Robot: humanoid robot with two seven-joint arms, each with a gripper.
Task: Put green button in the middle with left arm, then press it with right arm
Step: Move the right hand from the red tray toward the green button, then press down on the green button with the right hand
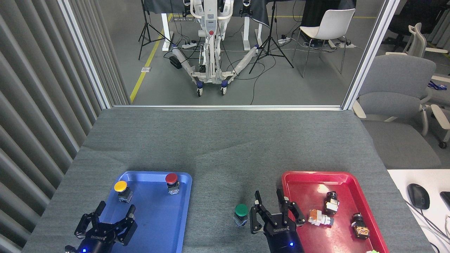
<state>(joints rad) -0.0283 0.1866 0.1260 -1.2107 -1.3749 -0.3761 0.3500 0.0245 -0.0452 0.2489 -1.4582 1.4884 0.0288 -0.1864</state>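
The green button (241, 214) stands upright on the bare grey surface (218, 154) between the blue tray (175, 225) and the red tray (302, 177), so the placing step looks done and the press is what remains; the right gripper (276, 214) hangs just beside the button, its fingers (257, 207) partly closed and holding nothing, the nearest fingertip close to the cap's right edge but apart from it; the left gripper (107, 223) hovers over the near end of the blue tray, fingers spread and empty, well apart from the button.

The main risk is a sideways knock; the button is small with a narrow base on soft cloth, and a finger arriving from the right at cap height would likely tip or shove it away from the fingers rather than depress it; spread fingers could also straddle the cap so nothing bears on its top; a press landing off-centre might roll the button over; whether the fingers sit above or level with the cap cannot be told from this view.

The yellow button (121, 187) and red button (171, 179), beyond the left fingers, look safe from contact.
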